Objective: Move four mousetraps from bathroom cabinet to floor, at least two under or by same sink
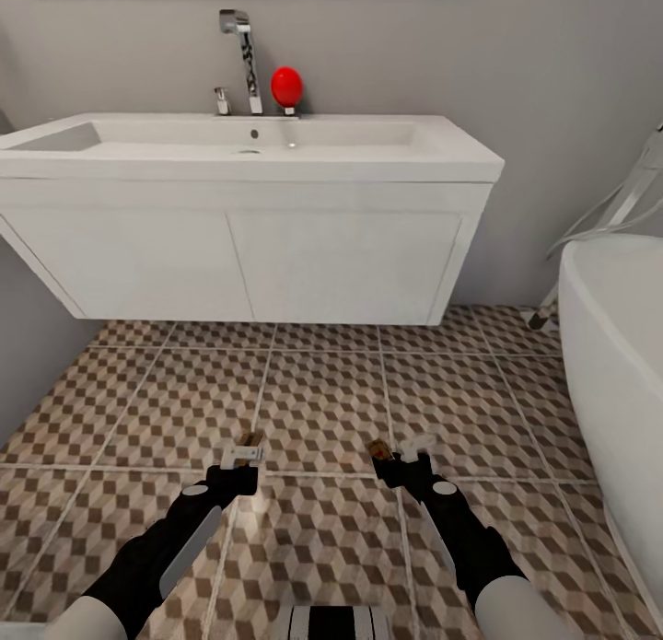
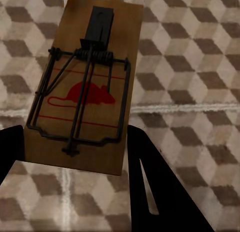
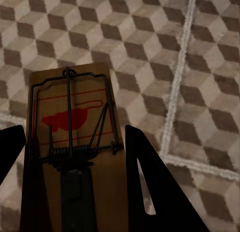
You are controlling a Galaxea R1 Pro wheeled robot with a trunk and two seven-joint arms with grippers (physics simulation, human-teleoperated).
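While both arms reached out low over the bathroom floor (image 1: 322,391) before the bathroom sink (image 1: 249,147), the left hand (image 1: 241,458) and right hand (image 1: 398,456) each gripped a mousetrap, probably to set them beneath it. Wrist views revealed the left mousetrap (image 2: 85,91) and right mousetrap (image 3: 75,142) with red mouse prints, mere slivers from the head camera.

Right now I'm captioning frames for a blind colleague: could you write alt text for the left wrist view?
A tan wooden mousetrap with a dark metal spring and a red mouse mark is held between the left gripper's black fingers. Behind it lies the bathroom floor, tiled in a brown, beige and white cube pattern with pale grout lines.
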